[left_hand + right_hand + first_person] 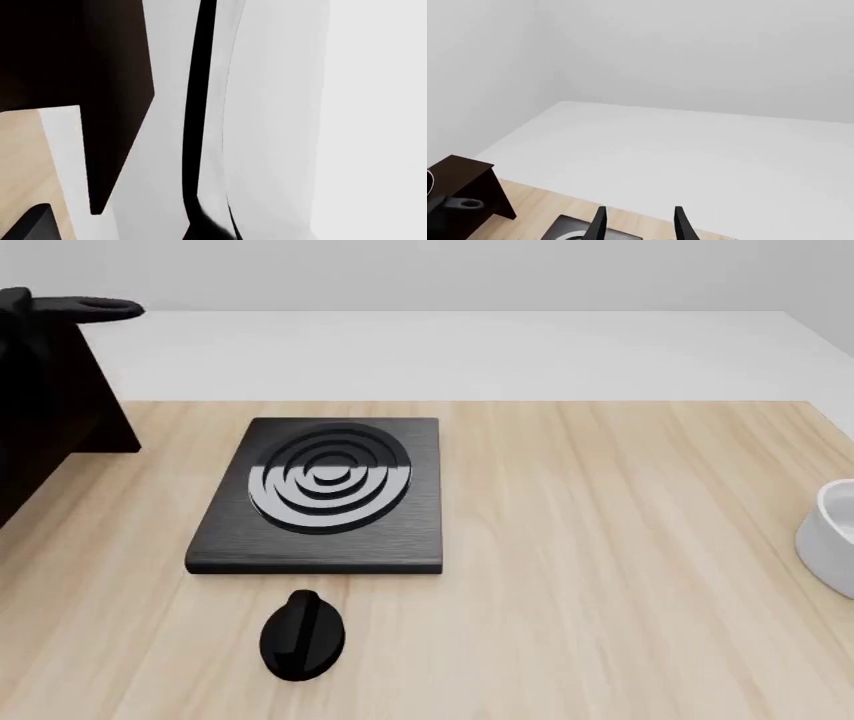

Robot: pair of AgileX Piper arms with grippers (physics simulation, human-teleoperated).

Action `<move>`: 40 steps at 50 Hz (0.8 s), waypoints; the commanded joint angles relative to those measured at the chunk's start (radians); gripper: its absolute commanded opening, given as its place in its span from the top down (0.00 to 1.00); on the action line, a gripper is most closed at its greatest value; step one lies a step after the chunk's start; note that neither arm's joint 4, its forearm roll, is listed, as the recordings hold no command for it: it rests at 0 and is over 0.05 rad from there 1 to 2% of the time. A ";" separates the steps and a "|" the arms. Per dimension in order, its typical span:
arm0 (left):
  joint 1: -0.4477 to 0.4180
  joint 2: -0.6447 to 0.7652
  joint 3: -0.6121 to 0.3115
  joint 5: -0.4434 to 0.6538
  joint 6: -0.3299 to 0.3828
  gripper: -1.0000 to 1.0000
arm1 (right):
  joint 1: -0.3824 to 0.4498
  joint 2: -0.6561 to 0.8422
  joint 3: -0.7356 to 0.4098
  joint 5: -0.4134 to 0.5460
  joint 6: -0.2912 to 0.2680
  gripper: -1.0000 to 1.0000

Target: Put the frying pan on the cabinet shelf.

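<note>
The frying pan shows only in part. Its long black handle (96, 308) with the loop hole sticks out to the right at the top of the dark cabinet (47, 400) at the table's far left. The right wrist view shows the same handle (459, 204) against the cabinet (468, 186). The left wrist view is very close up: dark cabinet wood (67, 50), a thin black curved edge (199, 100) and a pale glossy surface beside it. I cannot make out my left gripper's fingers. My right gripper (640, 222) is open, empty and high above the table.
A square black stove plate (320, 495) with silver rings lies mid-table. A black oval knob (303, 635) lies in front of it. A white rounded object (834, 540) sits at the right edge. Behind the wooden table top runs a white surface (467, 350).
</note>
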 commanded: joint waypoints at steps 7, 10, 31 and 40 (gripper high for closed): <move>0.026 0.061 0.030 -0.098 -0.015 1.00 | 0.004 0.010 -0.010 0.010 0.009 0.00; 0.031 0.069 0.036 -0.111 -0.019 1.00 | 0.003 0.012 -0.015 0.014 0.008 0.00; 0.061 0.094 0.061 -0.129 -0.024 1.00 | 0.006 0.015 -0.017 0.016 0.002 0.00; 0.073 0.134 0.075 -0.169 -0.034 1.00 | 0.005 0.012 -0.007 0.013 0.003 0.00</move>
